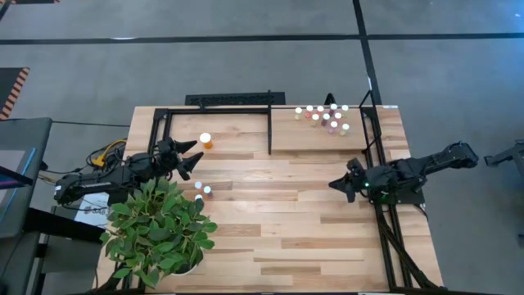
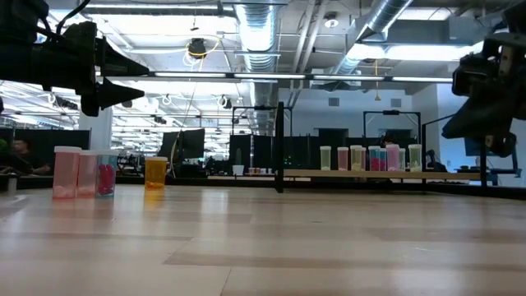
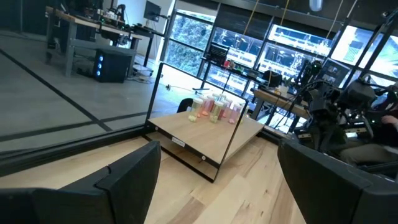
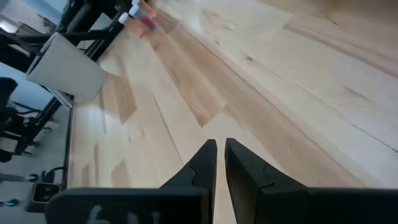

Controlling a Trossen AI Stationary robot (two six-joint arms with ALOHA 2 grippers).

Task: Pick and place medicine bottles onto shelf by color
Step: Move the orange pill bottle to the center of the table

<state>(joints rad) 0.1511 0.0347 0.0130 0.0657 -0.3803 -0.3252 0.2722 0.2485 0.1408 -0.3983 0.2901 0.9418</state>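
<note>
- Medicine bottles (image 1: 202,190) not yet shelved stand upright as a small cluster of vials on the tabletop, just beside the plant (image 1: 160,229); the larger orange bottle (image 1: 205,141) stands apart, farther back
- Left gripper (image 1: 195,160) hovers between them with fingers spread and empty; the vials lie just toward the table's front from it
- Right gripper (image 1: 337,186), pinched shut and empty, is well apart
- Shelf (image 1: 323,139) at the back right already holds the other vials (image 1: 324,117); judged, the left arm is the nearer one
</note>
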